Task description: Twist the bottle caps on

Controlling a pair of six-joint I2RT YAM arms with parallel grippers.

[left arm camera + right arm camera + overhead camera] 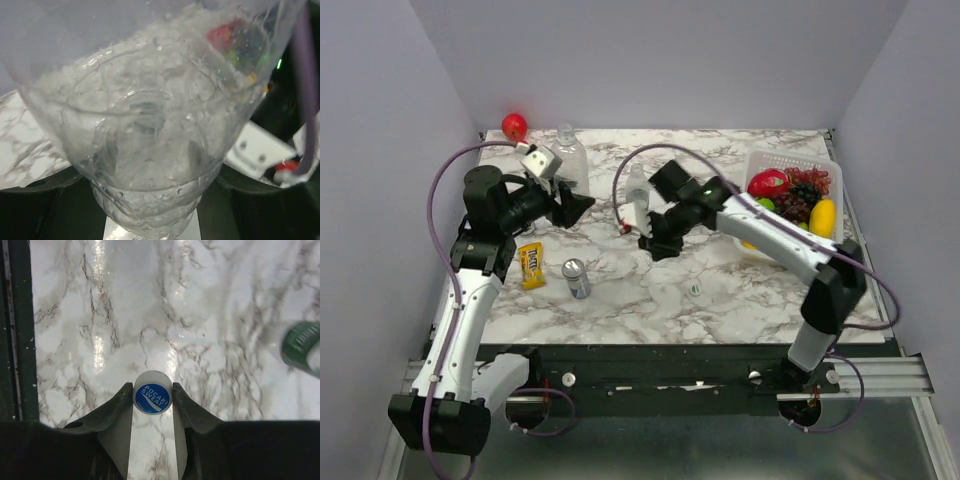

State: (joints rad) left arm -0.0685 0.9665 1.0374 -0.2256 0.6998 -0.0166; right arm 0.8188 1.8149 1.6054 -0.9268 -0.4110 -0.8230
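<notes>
Right claw (pixel 152 388) is clamped on the blue-and-white cap (pixel 152 399), printed face toward the wrist camera. Left claw (pixel 578 207) appears closed on the plain bottle (pixel 570 150), which stands upright, left of the cap and farther back. A clear bottle (pixel 637 193) stands just beside the right claw. The cap probably must rise onto a vertical neck.
</notes>
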